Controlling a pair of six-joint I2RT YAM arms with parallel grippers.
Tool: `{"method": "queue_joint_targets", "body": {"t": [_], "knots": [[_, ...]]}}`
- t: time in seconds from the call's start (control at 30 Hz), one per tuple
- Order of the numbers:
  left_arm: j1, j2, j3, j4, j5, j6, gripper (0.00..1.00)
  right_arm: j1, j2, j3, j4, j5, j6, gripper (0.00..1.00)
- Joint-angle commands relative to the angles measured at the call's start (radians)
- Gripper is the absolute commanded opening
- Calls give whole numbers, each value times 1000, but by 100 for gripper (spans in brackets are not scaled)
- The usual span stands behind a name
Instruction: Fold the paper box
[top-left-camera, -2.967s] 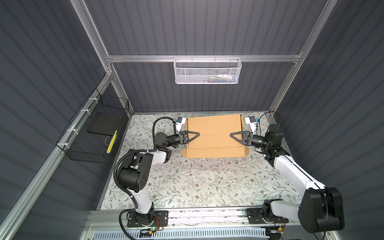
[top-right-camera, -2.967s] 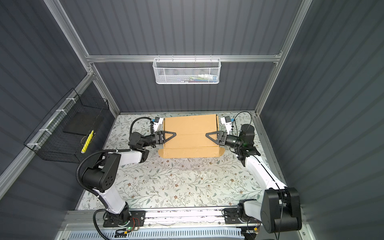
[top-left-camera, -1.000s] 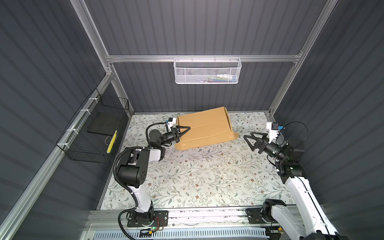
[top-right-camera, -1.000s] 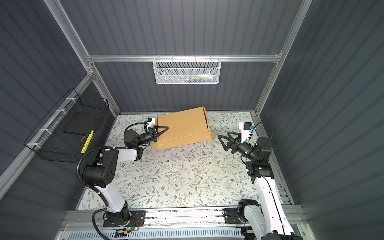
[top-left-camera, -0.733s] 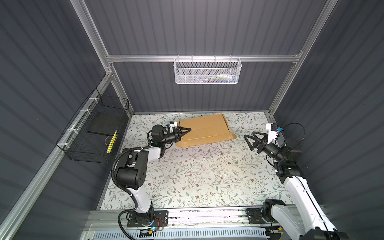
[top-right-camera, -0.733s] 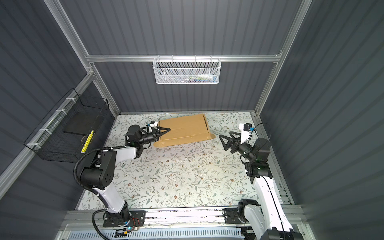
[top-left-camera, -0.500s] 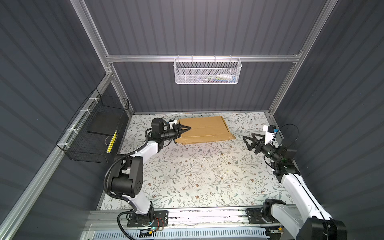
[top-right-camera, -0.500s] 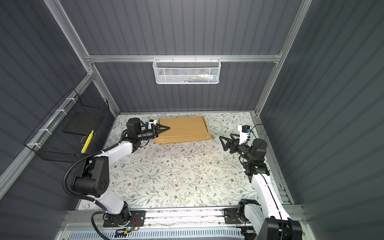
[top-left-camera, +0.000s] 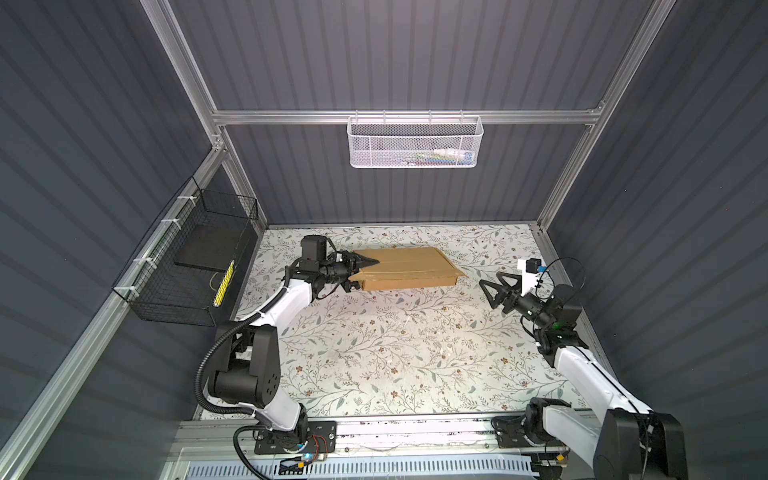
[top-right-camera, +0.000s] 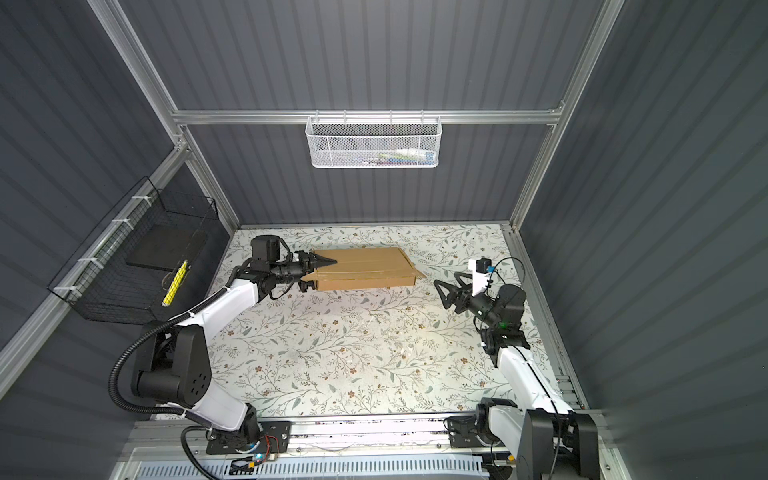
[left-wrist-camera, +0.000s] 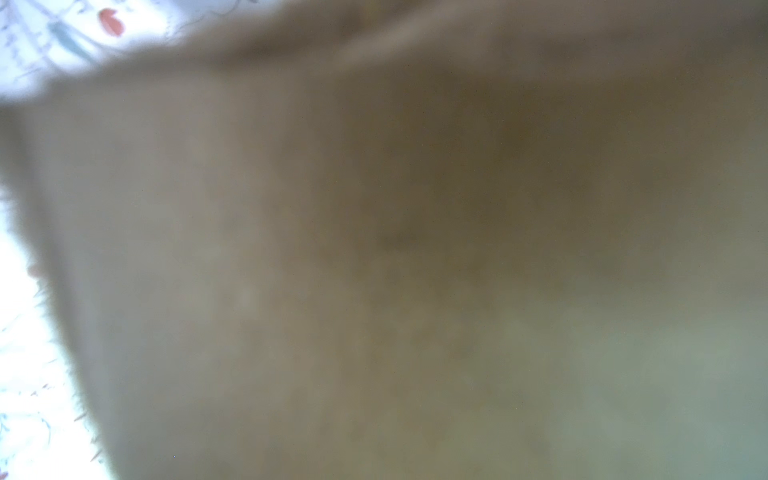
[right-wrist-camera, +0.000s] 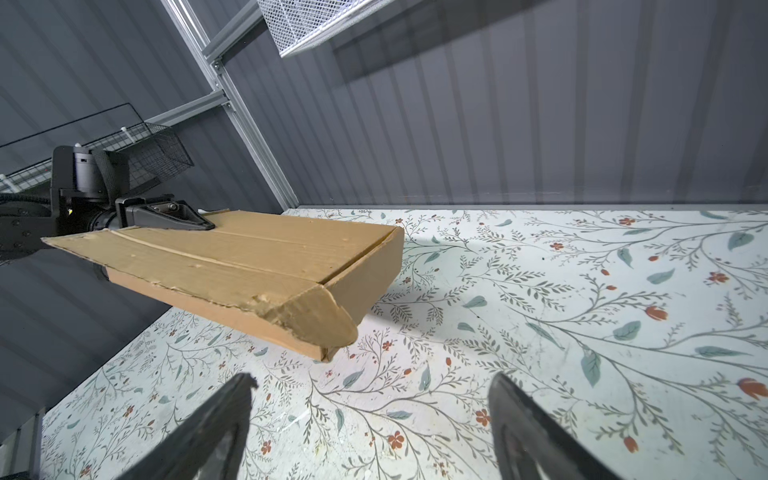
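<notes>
Where floral table (top-left-camera: 395, 353) nears back wall (top-left-camera: 395, 195) | paper box (top-left-camera: 407, 268) (white basket (top-left-camera: 415, 141) above)

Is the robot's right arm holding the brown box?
No, the right fingers are spread open above the floral table, apart from the paper box.

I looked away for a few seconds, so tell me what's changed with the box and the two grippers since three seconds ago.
The right gripper let go of the paper box at its right end and drew back to the right, jaws open. The left gripper still clamps the left end and has carried the box slightly leftward. The white mesh basket and black wire basket are unchanged.
</notes>
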Motion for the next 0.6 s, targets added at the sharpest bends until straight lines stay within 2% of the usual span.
{"method": "queue_joint_targets", "body": {"t": [0.0, 0.1, 0.23, 0.37, 0.43, 0.57], "knots": [[1, -41, 53, -109, 0, -55, 46, 44, -12, -3, 0, -5, -95, 89], [3, -47, 74, -188, 3, -59, 47, 97, -7, 11, -72, 21, -182, 89], [15, -41, 104, -270, 18, -62, 47, 144, 6, 10, -80, -1, -215, 90], [27, -25, 122, -322, 66, -114, 48, 188, -11, -6, -94, 15, -274, 90], [37, -8, 160, -414, 78, -60, 48, 207, -18, -6, -110, 29, -298, 90], [61, 65, 303, -711, 111, 135, 48, 245, -35, -4, -140, 58, -346, 90]]}}
